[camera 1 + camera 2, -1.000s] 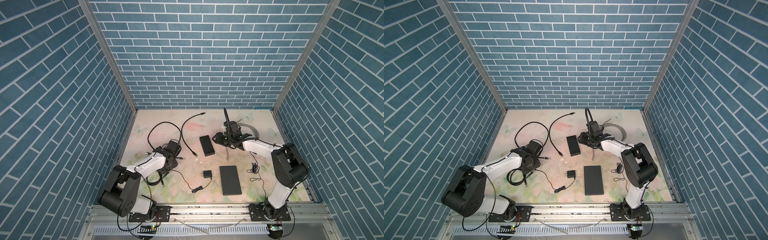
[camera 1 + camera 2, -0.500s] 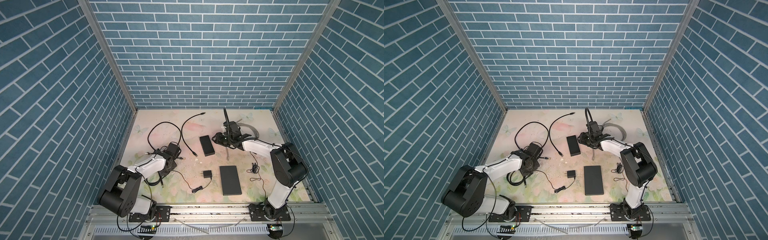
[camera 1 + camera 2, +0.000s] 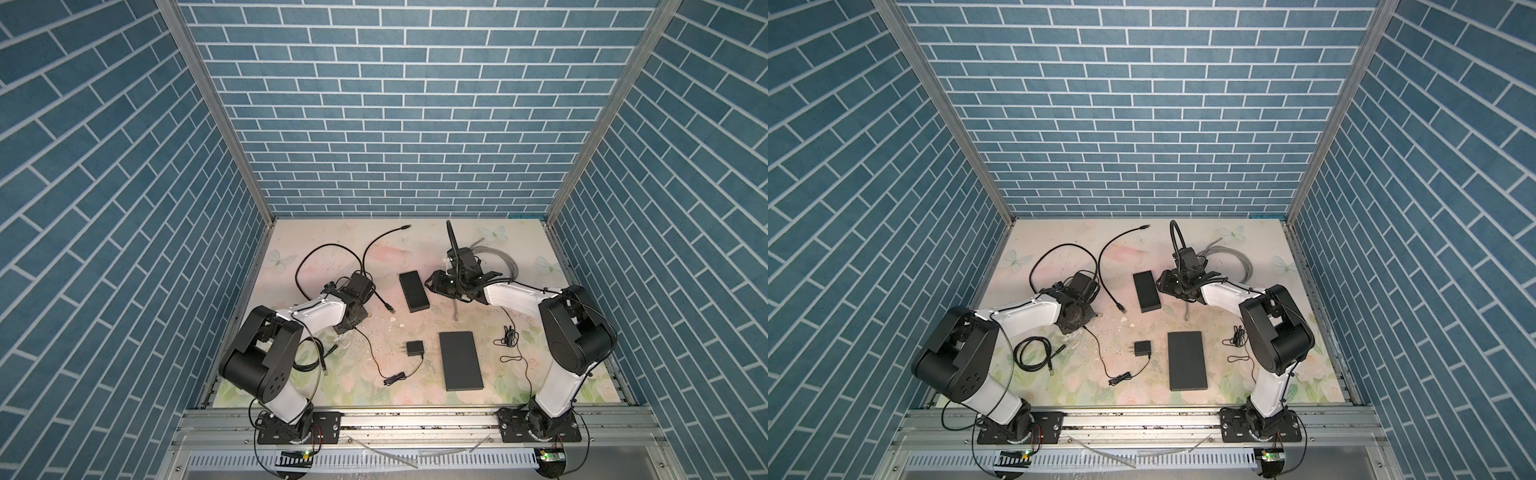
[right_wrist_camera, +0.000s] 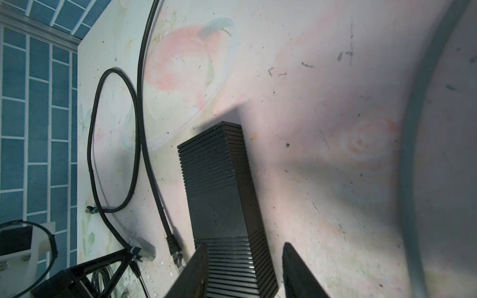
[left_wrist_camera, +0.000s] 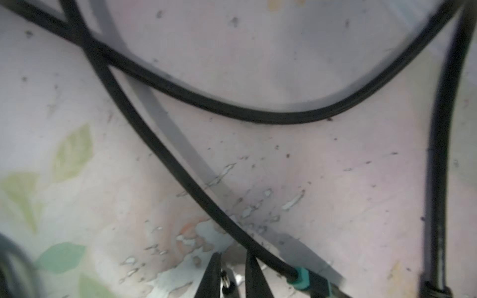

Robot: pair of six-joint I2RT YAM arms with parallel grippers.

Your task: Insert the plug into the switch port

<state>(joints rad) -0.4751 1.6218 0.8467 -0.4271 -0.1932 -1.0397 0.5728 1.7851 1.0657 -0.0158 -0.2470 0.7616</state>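
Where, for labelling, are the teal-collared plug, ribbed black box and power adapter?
teal-collared plug (image 5: pixel 300 277): left wrist view, teal collar.
ribbed black box (image 4: pixel 219 191): right wrist view, top face.
power adapter (image 3: pixel 414 348): in a top view, body centre.

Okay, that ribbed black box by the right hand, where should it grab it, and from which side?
Probably across its narrow width, on the long side walls, from above. The ribbed black box lies flat on the mat, long and slim, and the right hand sits just to its right with jaws only part open.
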